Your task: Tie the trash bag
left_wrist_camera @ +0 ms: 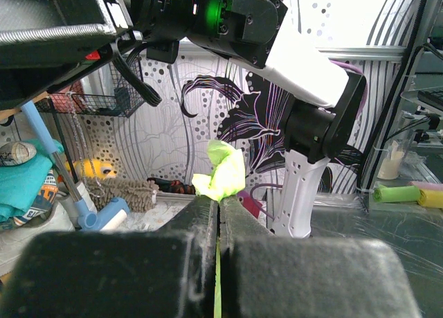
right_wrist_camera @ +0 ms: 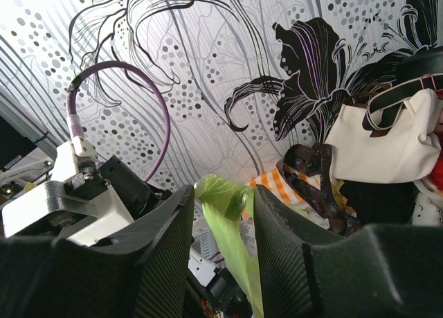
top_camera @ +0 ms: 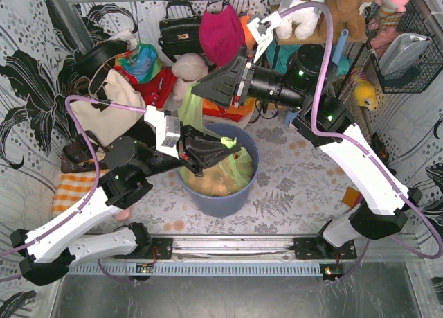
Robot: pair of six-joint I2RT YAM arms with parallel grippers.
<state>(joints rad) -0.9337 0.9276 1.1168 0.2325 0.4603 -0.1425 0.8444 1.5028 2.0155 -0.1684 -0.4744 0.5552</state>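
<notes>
The trash bag (top_camera: 228,176), thin light-green plastic with tan paper showing through, sits in the blue-grey bin (top_camera: 242,200) at the table's middle. My left gripper (top_camera: 210,152) is over the bin's rim, shut on one bag corner (top_camera: 229,143). In the left wrist view its tip (left_wrist_camera: 223,171) sticks out past the closed gripper (left_wrist_camera: 219,201). My right gripper (top_camera: 196,91) hovers behind the bin. A second strip of the bag (top_camera: 190,111) rises to it. In the right wrist view that strip (right_wrist_camera: 232,224) runs between the parted jaws of the right gripper (right_wrist_camera: 223,193).
A cream tote bag (top_camera: 104,113) lies at the left and shows in the right wrist view (right_wrist_camera: 384,141). An orange checked cloth (top_camera: 73,186) lies near it. A black handbag (top_camera: 178,30), plush toys (top_camera: 304,6) and a wire basket (top_camera: 408,51) crowd the back.
</notes>
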